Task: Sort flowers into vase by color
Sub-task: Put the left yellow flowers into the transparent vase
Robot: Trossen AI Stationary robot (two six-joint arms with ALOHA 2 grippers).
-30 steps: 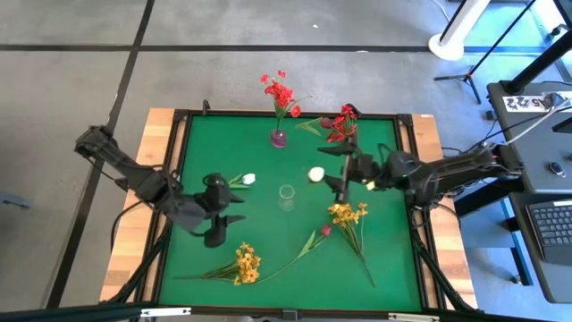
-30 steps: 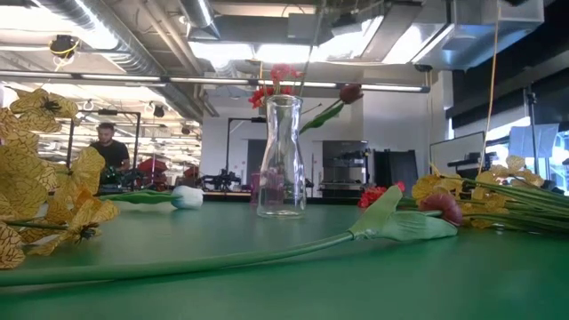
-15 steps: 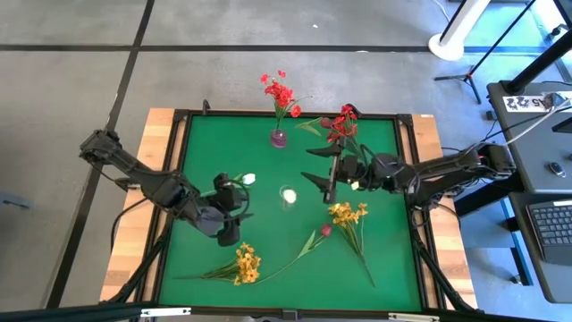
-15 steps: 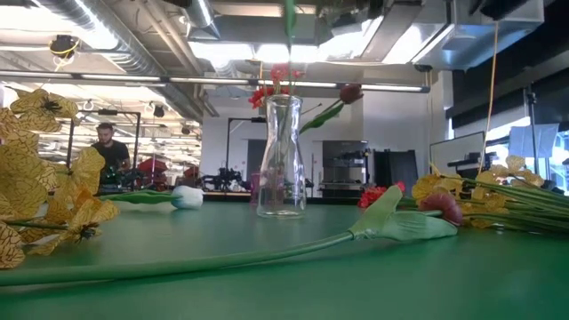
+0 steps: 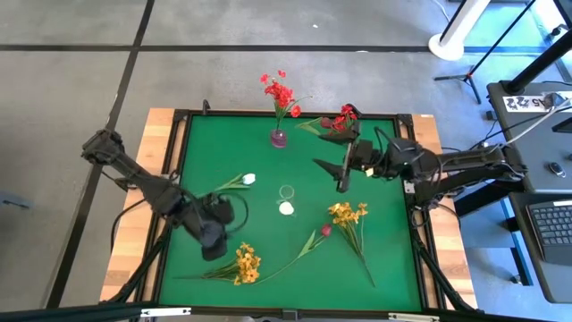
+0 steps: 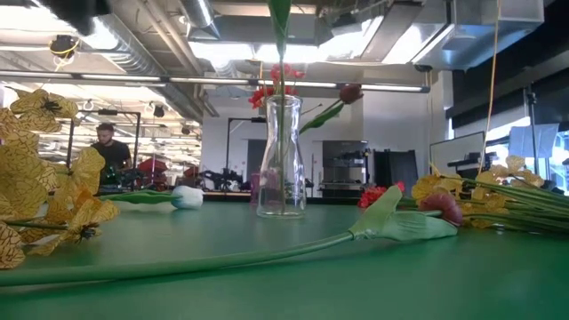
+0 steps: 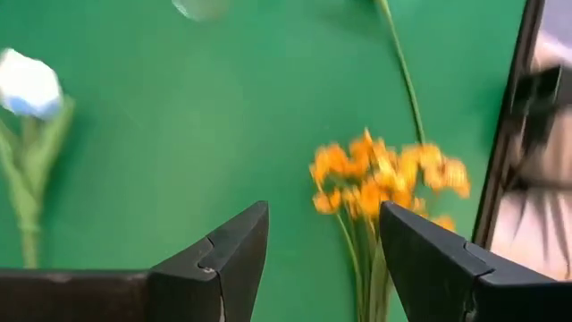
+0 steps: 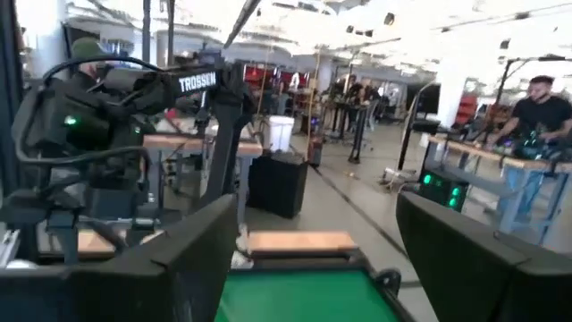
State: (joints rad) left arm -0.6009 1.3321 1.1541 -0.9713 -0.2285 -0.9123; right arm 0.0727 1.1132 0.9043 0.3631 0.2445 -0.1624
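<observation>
White tulip point(image 5: 286, 208) now in clear vase point(image 6: 281, 156); right tool point(image 5: 342, 172) withdrawn.

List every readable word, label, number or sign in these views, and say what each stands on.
"TROSSEN": white lettering on the dark left arm, seen across the table in the right wrist view.
White sign on the dark cart beside the table, high view: large dark characters, seen rotated, too unclear to read with certainty.
Nothing else legible: no text on the vases, flowers or green mat.
</observation>
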